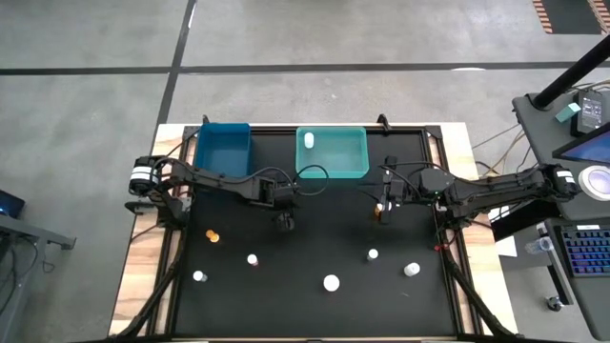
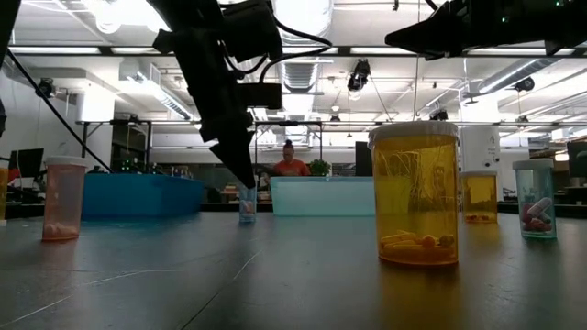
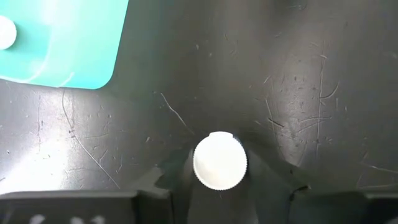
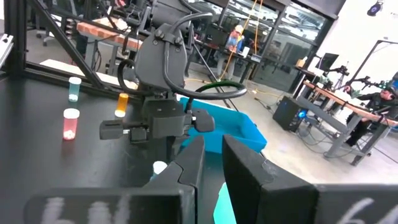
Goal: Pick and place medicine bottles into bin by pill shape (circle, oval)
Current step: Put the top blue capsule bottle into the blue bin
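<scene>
While the left tool [image 1: 284, 221] is lowered over a white-capped bottle [image 3: 219, 160] standing upright on the black table [image 1: 315, 305], the cap is seen centred between its fingers, long axis vertical. Whether the fingers are already pinching it cannot be told (gaps at each side look slight). The teal bin [image 1: 333, 152] lies at about 1 o'clock from this tool in the high view, the blue bin [image 1: 222, 151] at about 11 o'clock. The right tool [image 4: 211, 163] is held aloft near table centre, fingers nearly together, nothing visibly held.
</scene>
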`<state>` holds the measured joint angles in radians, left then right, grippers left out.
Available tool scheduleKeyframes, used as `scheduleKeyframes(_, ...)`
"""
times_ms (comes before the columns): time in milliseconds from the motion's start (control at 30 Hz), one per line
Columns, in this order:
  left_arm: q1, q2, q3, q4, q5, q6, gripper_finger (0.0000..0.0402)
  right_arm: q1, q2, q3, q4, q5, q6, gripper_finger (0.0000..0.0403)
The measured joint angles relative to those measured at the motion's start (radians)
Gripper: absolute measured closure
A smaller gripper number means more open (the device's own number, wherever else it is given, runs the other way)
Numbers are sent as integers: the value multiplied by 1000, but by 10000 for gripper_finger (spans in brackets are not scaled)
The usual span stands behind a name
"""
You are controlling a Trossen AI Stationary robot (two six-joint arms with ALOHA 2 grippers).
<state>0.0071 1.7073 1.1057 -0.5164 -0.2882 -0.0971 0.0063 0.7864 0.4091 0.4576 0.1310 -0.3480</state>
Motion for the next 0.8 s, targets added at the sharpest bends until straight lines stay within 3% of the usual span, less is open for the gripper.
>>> scheduleKeyframes(233,0,-11,13,-21,0,2,310,0,0,0,0,0,-2,355)
scheduleKeyframes(433,40,-126,14,-82,-5,10,309,0,0,0,0,0,-1,355)
scheduleKeyframes(600,119,-267,11,-153,-9,35,309,0,0,0,1,0,0,355)
scheduleKeyframes(800,289,-425,0,-221,-9,83,309,0,0,0,1,0,1,355)
